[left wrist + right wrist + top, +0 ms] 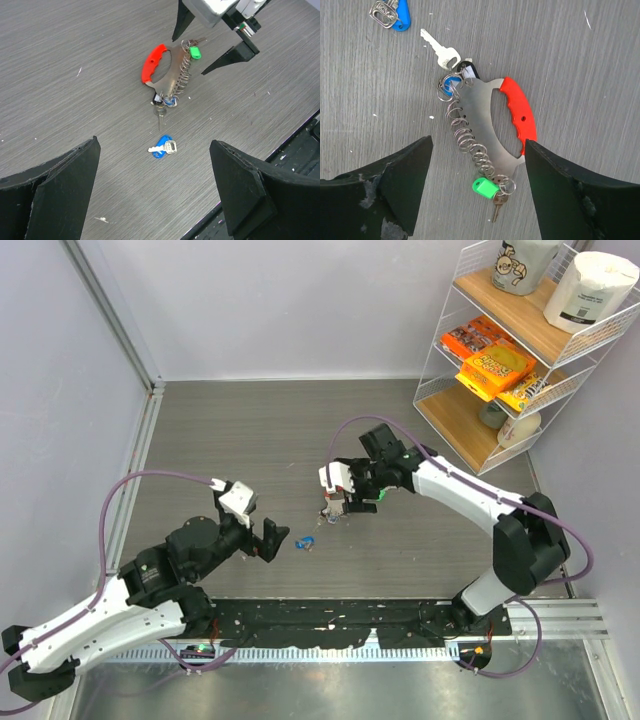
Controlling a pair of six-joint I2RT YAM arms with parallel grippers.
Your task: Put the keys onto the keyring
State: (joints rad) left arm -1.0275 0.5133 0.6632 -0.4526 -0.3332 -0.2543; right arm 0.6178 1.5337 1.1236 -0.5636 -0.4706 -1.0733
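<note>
Left pincer (155, 144) wide near blue key (162, 148), right pincer (477, 142) wide over keyring (480, 106)

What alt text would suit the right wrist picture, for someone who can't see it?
A red-handled keyring lies on a grey table, a green-headed key on its rings, framed by the open right gripper. A blue-headed key lies loose nearby.
</note>
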